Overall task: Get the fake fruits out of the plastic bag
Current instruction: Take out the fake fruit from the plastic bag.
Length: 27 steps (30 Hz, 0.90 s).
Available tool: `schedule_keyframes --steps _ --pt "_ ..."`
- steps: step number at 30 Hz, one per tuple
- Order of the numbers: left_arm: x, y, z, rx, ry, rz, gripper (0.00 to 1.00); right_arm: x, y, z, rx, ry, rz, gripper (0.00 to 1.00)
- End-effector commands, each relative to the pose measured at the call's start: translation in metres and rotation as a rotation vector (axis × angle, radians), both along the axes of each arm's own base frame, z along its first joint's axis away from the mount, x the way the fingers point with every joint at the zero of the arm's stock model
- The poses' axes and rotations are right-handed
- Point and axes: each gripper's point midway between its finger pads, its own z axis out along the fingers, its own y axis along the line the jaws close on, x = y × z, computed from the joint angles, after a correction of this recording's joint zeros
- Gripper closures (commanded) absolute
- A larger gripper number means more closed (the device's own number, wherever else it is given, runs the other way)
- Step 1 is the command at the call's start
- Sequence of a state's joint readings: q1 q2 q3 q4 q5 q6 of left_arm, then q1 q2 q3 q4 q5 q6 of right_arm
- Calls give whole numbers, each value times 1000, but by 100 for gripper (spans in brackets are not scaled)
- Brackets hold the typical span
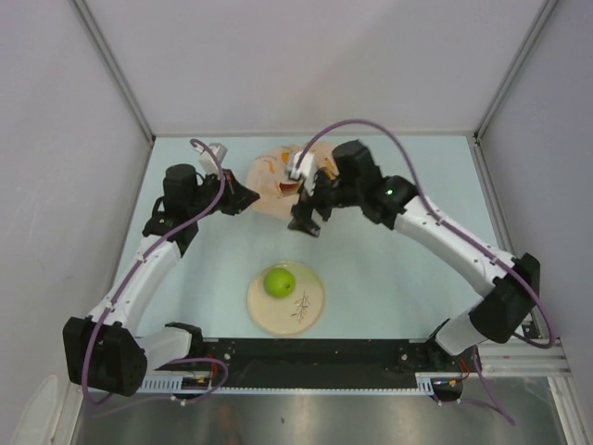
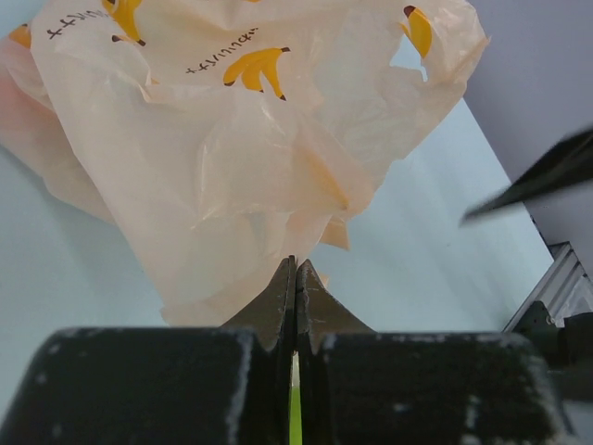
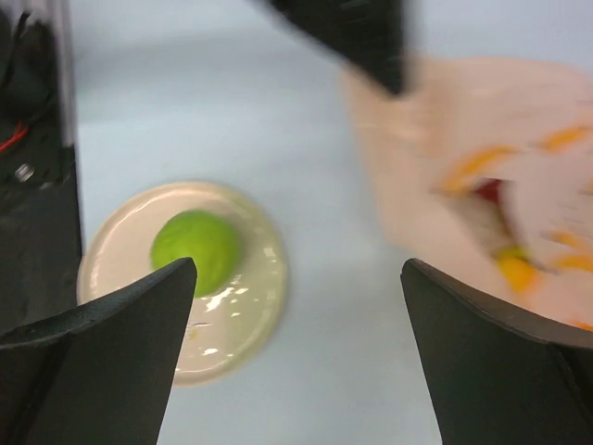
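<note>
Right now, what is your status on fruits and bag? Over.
Left gripper shut on thin peach-pink plastic bag. Right gripper open, empty. One green plastic apple on round beige plate. Nothing blocking.

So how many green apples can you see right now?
1. The green apple sits on the plate, toward its far edge. More may be hidden inside the bag; its contents look blurred.

A robot lab test cell: plain grey partition walls (image 1: 278, 65) enclose the left arm (image 1: 148, 269) and right arm (image 1: 454, 236), a pale-blue table (image 1: 389, 278) beneath them, black mounting rail (image 1: 315, 352) and purple cables (image 1: 371, 130) at their bases.
</note>
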<state>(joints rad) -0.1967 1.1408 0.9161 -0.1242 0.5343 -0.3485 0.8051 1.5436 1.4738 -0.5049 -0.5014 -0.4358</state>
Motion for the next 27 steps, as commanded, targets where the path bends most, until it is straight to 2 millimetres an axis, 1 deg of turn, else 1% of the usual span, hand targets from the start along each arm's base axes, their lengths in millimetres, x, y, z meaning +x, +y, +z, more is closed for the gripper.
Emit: schedule_keyframes --steps 1,2,4,5,7,8,11,12,13,14,15,16,17,18,20,21,22,23,24,25,27 --pt "-8 -2 4 -6 9 -39 100 50 -29 11 50 26 -157 3" --pt "-10 -4 4 0 8 -63 100 71 -31 3 44 16 -219 10" --pt "-12 -3 -2 47 -3 -96 100 89 -32 -3 49 1 -251 19" --pt "-13 -2 -4 63 -3 -105 100 104 -30 -12 53 -11 -267 31" --pt "-14 0 -10 108 -12 -122 100 114 -25 -16 64 -22 -259 40" --pt "-13 1 -10 131 -30 -136 100 118 -19 -24 67 -23 -241 46" --pt "-12 3 -10 165 -52 -155 100 130 -15 -38 53 -38 -252 54" --pt "-11 3 -10 173 -55 -154 100 135 -14 -50 37 -26 -262 55" --pt "-11 4 -9 180 -60 -158 100 140 -15 -58 18 -29 -285 56" --pt "-13 5 -7 205 -72 -176 100 155 -21 -62 -14 -61 -358 58" --pt "-14 5 -6 215 -78 -194 100 164 -23 -81 -55 -48 -389 59" --pt "-15 6 -9 241 -85 -206 100 172 -26 -91 -84 -40 -416 60" --pt "-16 9 -12 272 -90 -220 100 184 -35 -99 -120 -37 -469 60" --pt "-16 9 -15 283 -87 -228 100 204 -42 -115 -145 -22 -514 60" --pt "-17 10 -21 299 -89 -244 100 226 -55 -127 -168 1 -593 59" --pt "-17 9 -21 295 -94 -248 100 245 -59 -120 -150 -12 -632 58" --pt "-18 7 -22 287 -92 -258 99 261 -72 -141 -176 19 -678 56" --pt "-18 6 -22 282 -89 -261 100 271 -80 -147 -185 24 -727 53" --pt "-19 5 -24 280 -83 -271 100 281 -84 -144 -177 7 -751 47" --pt "-19 4 -26 280 -75 -280 100 287 -89 -151 -182 4 -767 36" --pt "-22 0 -30 288 -79 -313 100 294 -92 -154 -174 11 -784 29"
